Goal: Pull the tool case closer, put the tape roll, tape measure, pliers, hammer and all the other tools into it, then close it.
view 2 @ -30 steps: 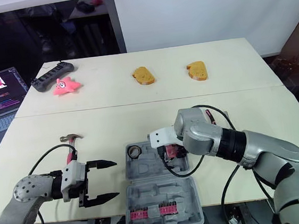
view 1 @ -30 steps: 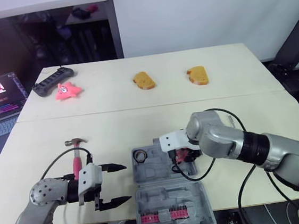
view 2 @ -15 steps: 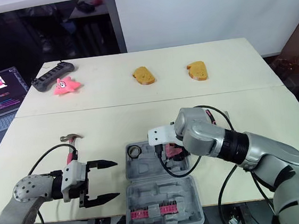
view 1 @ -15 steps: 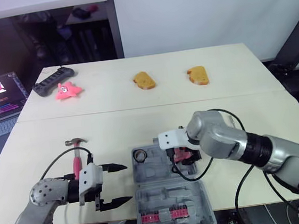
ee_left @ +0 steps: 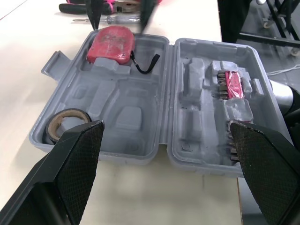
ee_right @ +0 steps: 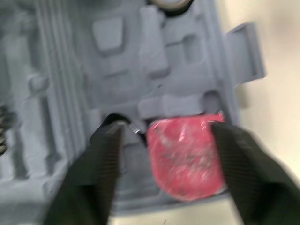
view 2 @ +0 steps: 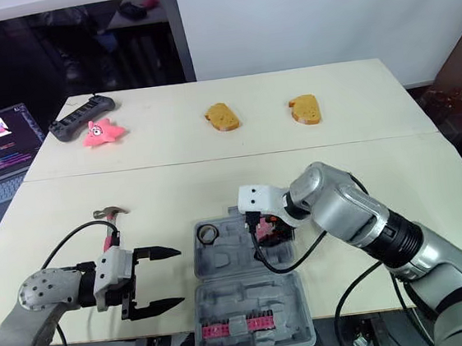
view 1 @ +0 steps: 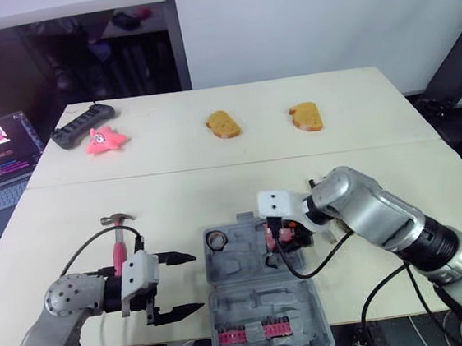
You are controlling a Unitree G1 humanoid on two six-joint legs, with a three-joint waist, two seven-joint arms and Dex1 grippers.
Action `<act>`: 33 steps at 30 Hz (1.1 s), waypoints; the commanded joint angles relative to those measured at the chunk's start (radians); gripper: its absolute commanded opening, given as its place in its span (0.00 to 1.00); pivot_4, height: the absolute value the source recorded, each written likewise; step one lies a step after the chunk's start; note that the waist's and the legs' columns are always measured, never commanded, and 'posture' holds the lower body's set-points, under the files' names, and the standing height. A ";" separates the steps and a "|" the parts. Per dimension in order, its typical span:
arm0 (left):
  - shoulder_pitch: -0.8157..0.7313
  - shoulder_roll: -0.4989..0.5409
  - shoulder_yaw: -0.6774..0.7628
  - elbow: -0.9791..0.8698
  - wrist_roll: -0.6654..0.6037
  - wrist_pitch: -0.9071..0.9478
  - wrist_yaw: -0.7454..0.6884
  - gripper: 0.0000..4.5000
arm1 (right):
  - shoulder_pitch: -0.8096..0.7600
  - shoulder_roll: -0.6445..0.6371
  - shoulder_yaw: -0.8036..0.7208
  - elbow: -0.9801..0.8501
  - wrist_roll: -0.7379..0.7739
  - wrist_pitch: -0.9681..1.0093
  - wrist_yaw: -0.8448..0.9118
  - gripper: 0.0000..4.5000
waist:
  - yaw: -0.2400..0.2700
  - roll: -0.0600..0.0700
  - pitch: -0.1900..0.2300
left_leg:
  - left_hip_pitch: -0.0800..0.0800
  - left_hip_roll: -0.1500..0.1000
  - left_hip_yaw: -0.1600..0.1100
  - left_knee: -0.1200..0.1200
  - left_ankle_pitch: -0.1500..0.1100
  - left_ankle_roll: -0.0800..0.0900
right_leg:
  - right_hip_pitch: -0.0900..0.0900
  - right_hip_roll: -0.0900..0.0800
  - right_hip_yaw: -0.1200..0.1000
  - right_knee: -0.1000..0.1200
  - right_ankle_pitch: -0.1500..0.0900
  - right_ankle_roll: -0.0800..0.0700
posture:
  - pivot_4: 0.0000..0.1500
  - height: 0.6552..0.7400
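The tape measure (ee_left: 111,43) lies in the open tool case (ee_left: 131,112) at the far end from the tape roll (ee_left: 63,124), with the right gripper (ee_right: 166,140) spread wide just above it. It looks only loosely seated, so a careless lift could snag its black strap and drag it out. The left gripper (view 1: 195,282), also spread, waits beside the case; swinging toward the hammer (view 1: 118,234) would take it away from the case.

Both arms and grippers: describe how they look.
Both arms are rounded silver-grey shells. Each wrist carries a white block. The left gripper and right gripper each have two black tapered fingers. Black cables loop beside each wrist; the right forearm has a black band.
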 commanded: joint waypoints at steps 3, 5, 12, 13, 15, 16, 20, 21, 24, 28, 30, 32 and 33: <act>-0.009 0.008 0.011 -0.017 -0.013 -0.001 -0.003 1.00 | 0.052 0.021 -0.120 0.037 0.053 -0.145 -0.045 0.36 | 0.001 0.000 0.000 | 0.000 0.000 0.000 0.000 0.000 0.000 | 0.000 0.000 0.000 0.000 0.000 0.000 | 1.00 1.00; -0.011 0.008 0.011 -0.013 -0.012 -0.002 -0.005 1.00 | 0.069 0.016 -0.127 0.058 0.048 -0.188 -0.054 0.36 | 0.002 0.000 0.000 | 0.000 0.000 0.000 0.000 0.000 0.000 | 0.001 0.000 0.000 0.000 0.000 0.000 | 1.00 1.00; -0.007 0.004 0.010 -0.007 -0.008 -0.012 -0.004 1.00 | 0.097 0.008 -0.137 0.085 0.053 -0.190 -0.070 0.36 | 0.000 0.000 0.000 | 0.000 0.000 0.000 0.000 0.000 0.000 | 0.000 0.000 0.000 0.000 0.000 0.000 | 1.00 1.00; -0.006 0.003 0.010 -0.006 -0.007 -0.013 -0.003 1.00 | 0.103 0.004 -0.140 0.089 0.053 -0.191 -0.073 0.36 | 0.000 0.000 0.000 | 0.000 0.000 0.000 0.000 0.000 0.000 | 0.000 0.000 0.000 0.000 0.000 0.000 | 1.00 1.00; -0.005 0.002 0.009 -0.004 -0.006 -0.016 -0.003 1.00 | 0.116 0.000 -0.147 0.088 0.057 -0.191 -0.078 0.36 | 0.001 0.000 0.000 | 0.000 0.000 0.000 0.000 0.000 0.000 | 0.001 0.000 0.000 0.000 0.000 0.000 | 1.00 1.00; -0.005 0.001 0.008 -0.003 -0.004 -0.018 -0.002 1.00 | 0.124 -0.003 -0.151 0.084 0.061 -0.189 -0.078 0.36 | 0.001 0.000 0.000 | 0.000 0.000 0.000 0.000 0.000 0.000 | 0.001 0.000 0.000 0.000 0.000 0.000 | 1.00 1.00; -0.002 -0.002 0.006 -0.002 -0.002 -0.023 0.002 1.00 | 0.174 0.013 -0.207 0.058 0.098 -0.179 -0.112 0.36 | 0.001 0.000 0.000 | 0.000 0.000 0.000 0.000 0.000 0.000 | 0.001 0.000 0.000 0.000 0.000 0.000 | 1.00 1.00; 0.000 -0.004 0.006 -0.004 -0.001 -0.022 0.004 1.00 | 0.191 0.023 -0.233 0.049 0.110 -0.188 -0.127 0.36 | 0.002 0.000 0.000 | 0.000 0.000 0.000 0.000 0.000 0.000 | 0.001 0.000 0.000 0.000 0.000 0.000 | 1.00 1.00; 0.004 -0.007 0.007 -0.009 0.000 -0.022 0.012 1.00 | 0.261 0.052 -0.333 -0.007 0.152 -0.206 -0.187 0.36 | 0.002 0.000 0.000 | 0.000 0.000 0.000 0.000 0.000 0.000 | 0.001 0.000 0.000 0.000 0.000 0.000 | 1.00 1.00; 0.013 -0.011 0.009 -0.016 0.002 -0.021 0.021 1.00 | 0.403 0.107 -0.457 -0.118 0.180 -0.252 -0.303 0.36 | 0.004 0.000 0.000 | 0.000 0.000 -0.001 0.000 0.000 0.000 | 0.001 0.000 0.000 0.000 0.000 0.000 | 1.00 1.00; 0.016 -0.012 0.007 -0.022 0.002 -0.019 0.027 1.00 | 0.481 0.113 -0.458 -0.157 0.163 -0.305 -0.336 0.36 | 0.004 0.000 0.000 | 0.000 0.000 -0.001 0.000 0.000 0.000 | 0.001 0.000 0.000 0.000 0.000 0.000 | 1.00 1.00; 0.014 -0.013 0.007 -0.024 0.000 -0.015 0.030 1.00 | 0.532 0.123 -0.439 -0.161 0.138 -0.343 -0.374 0.36 | 0.004 0.000 0.000 | 0.001 0.000 -0.001 0.000 0.000 0.000 | 0.002 0.000 0.000 0.000 0.000 0.000 | 1.00 1.00; 0.012 -0.013 0.007 -0.024 -0.001 -0.014 0.031 1.00 | 0.541 0.129 -0.426 -0.151 0.130 -0.356 -0.387 0.36 | 0.003 0.000 0.000 | 0.001 0.000 -0.001 0.000 0.000 0.000 | 0.002 0.000 0.000 0.000 0.000 0.000 | 1.00 1.00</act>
